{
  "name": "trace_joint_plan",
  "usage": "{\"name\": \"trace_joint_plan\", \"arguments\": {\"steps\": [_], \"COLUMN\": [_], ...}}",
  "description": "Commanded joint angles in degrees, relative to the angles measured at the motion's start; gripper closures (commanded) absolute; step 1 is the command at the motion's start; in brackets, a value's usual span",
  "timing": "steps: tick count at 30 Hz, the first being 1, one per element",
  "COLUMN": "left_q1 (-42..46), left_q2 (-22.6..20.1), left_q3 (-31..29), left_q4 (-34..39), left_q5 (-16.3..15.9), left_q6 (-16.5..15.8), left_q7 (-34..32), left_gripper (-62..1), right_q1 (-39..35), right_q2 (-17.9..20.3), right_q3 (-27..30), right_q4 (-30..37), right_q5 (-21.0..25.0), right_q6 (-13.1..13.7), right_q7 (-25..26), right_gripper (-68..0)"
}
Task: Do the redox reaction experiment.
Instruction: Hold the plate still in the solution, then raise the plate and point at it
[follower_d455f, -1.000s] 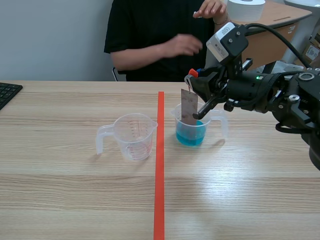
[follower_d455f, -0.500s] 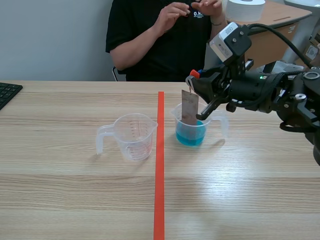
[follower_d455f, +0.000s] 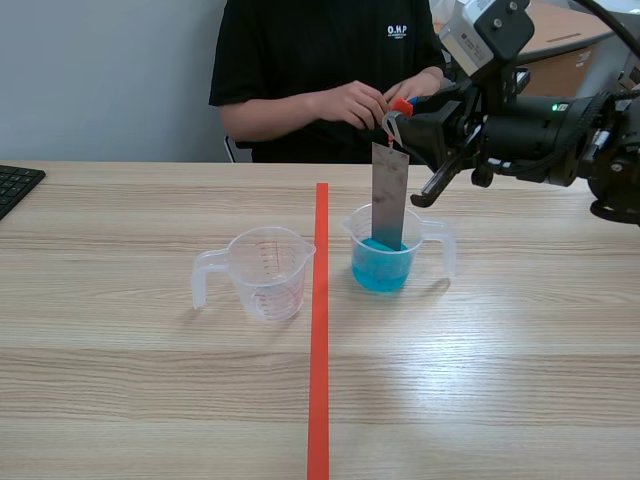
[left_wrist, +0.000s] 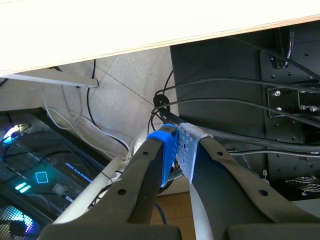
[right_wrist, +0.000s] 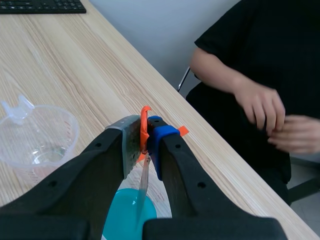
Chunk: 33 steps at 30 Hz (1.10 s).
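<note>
- Scene view shows an empty clear cup (follower_d455f: 265, 272) on the bench (follower_d455f: 150, 380). It stands left of the red tape line, with its handle pointing left.
- The left claw (left_wrist: 179, 145) appears only in its own wrist view. Its pads are pressed together on nothing, and it hangs below the bench edge, well apart from the work.
- Just right of the tape stands the cup of blue liquid (follower_d455f: 383, 265), with its handle to the right.
- A metal strip (follower_d455f: 389, 195) hangs over that cup with its long axis upright. Its lower end points down inside the rim, at or just in the liquid, and its flat face is turned to the near side.
- The right claw (follower_d455f: 400, 122) is pinching the orange clip (right_wrist: 145, 125) at the strip's top, so the strip lies straight below it.
- The right arm is much the nearer one. Any lift or dip probably has to follow that upright line to keep the strip off the rim.
- A person's hands (follower_d455f: 370, 100) are at the far side, close behind the claw.
</note>
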Motion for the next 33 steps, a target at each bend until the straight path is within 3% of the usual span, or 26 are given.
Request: {"name": "trace_joint_plan", "arguments": {"steps": [1, 19, 25, 33], "left_q1": [0.3, 0.5, 0.7, 0.3], "left_q2": [-0.2, -1.0, -6.4, -17.0], "left_q3": [0.1, 0.1, 0.1, 0.1], "left_q4": [0.7, 0.7, 0.7, 0.9], "left_q5": [-0.3, -0.3, -2.1, -2.6], "left_q6": [-0.1, -0.6, -1.7, -4.8], "left_q7": [-0.8, -0.8, -1.4, -6.9], "left_gripper": [-3.4, -3.4, -3.4, -3.4], "right_q1": [1.4, 1.5, 1.7, 3.7], "right_q2": [1.6, 8.6, 11.7, 15.4], "right_q3": [0.4, 0.4, 0.4, -0.3], "right_q4": [1.7, 8.7, 10.4, 10.8], "right_q5": [1.3, 12.1, 16.2, 21.7], "right_q6": [0.0, 0.0, 0.0, 0.0], "right_q7": [0.9, 0.9, 1.0, 1.4], "right_gripper": [-1.5, -1.5, -1.5, -1.5]}}
